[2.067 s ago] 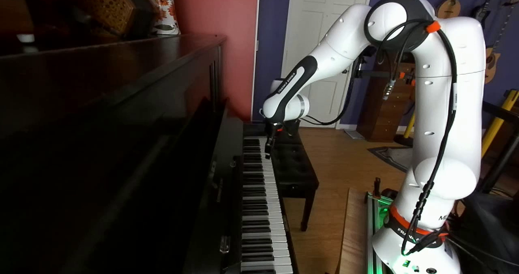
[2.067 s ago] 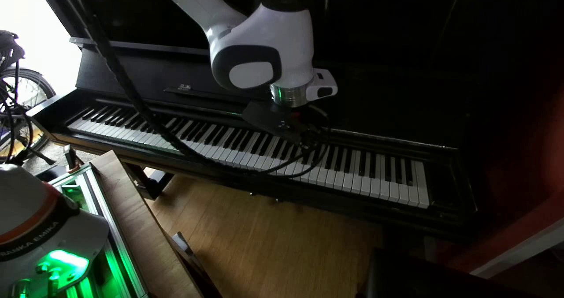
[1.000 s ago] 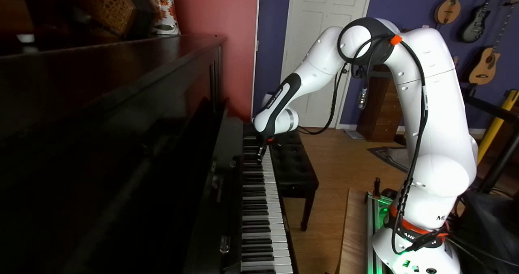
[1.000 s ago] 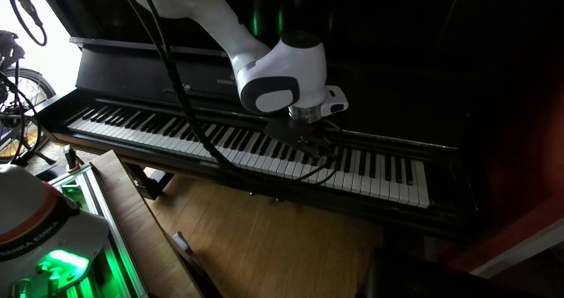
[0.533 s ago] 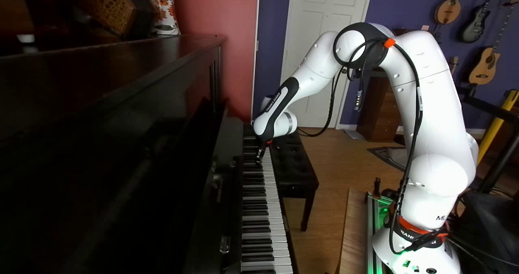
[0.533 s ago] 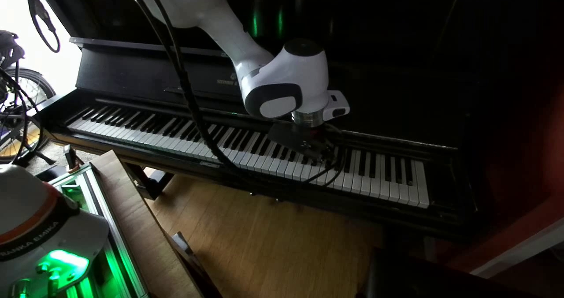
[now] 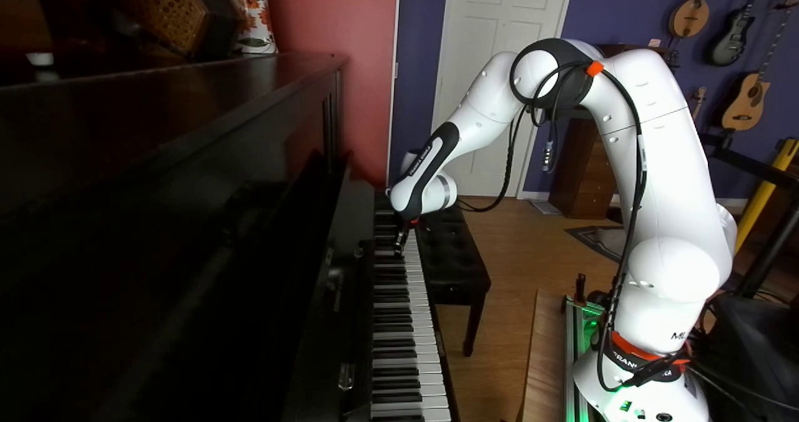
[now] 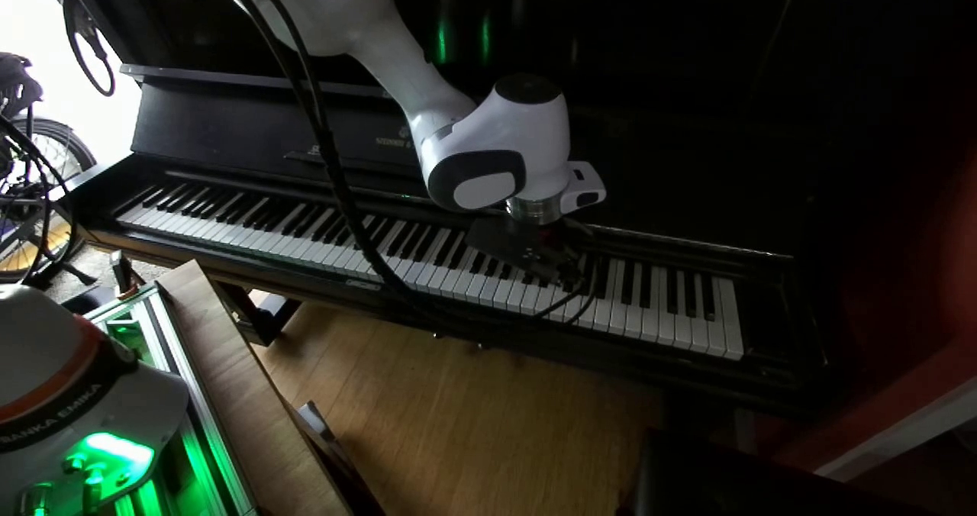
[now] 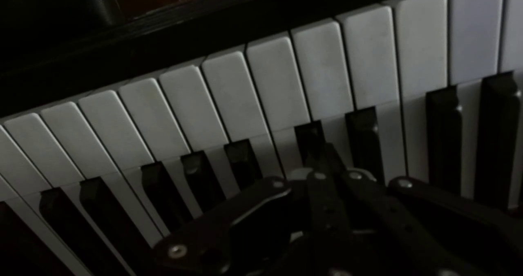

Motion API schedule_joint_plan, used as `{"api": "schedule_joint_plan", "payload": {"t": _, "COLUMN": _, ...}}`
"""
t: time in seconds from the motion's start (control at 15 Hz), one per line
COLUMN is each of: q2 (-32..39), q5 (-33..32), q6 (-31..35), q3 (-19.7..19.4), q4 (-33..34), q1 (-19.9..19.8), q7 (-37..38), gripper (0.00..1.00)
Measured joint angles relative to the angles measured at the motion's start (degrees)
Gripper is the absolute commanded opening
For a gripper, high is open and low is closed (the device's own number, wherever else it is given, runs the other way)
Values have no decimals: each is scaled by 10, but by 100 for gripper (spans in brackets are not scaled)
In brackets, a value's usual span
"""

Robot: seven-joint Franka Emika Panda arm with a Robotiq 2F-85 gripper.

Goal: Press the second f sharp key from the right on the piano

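The dark piano (image 7: 187, 178) shows in both exterior views (image 8: 687, 188). In the wrist view its white and black keys (image 9: 282, 80) run across the picture. My gripper (image 9: 325, 151) is shut and empty, its fingertips together over a black key (image 9: 310, 133), the left one of a pair in that view. The fingertips cover part of this key; I cannot tell whether they touch it. In both exterior views the gripper (image 7: 399, 249) points down at the far part of the keyboard, a little in from its right end (image 8: 571, 278).
A black padded bench (image 7: 452, 256) stands close in front of the keys. The arm's cable (image 8: 336, 172) hangs across the keyboard. The piano's upright front (image 7: 356, 241) rises right behind the keys. A wooden table (image 7: 543, 347) is beside the robot base.
Since two seconds ago my arm has come down and moved toward the piano's front and the keyboard's right end. In the last half second it has sunk only slightly. The gripper was about half open two seconds ago and has since shut.
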Motion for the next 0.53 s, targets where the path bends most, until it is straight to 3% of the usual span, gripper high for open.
{"api": "schedule_joint_plan", "payload": {"t": 0.13, "q2": 0, "q5": -1, "q6": 0, "q3": 0, "q4": 0, "q1": 0, "q7": 0, "gripper": 0}}
{"api": "schedule_joint_plan", "payload": {"t": 0.2, "q2": 0, "q5": -1, "q6": 0, "q3": 1, "q4": 0, "q1": 0, "q7": 0, "gripper": 26}}
{"api": "schedule_joint_plan", "payload": {"t": 0.33, "q2": -1, "q5": -2, "q6": 0, "q3": 1, "q4": 2, "q1": 0, "q7": 1, "gripper": 32}}
{"api": "schedule_joint_plan", "payload": {"t": 0.53, "q2": -8, "q5": -3, "q6": 0, "q3": 1, "q4": 6, "q1": 0, "q7": 4, "gripper": 54}}
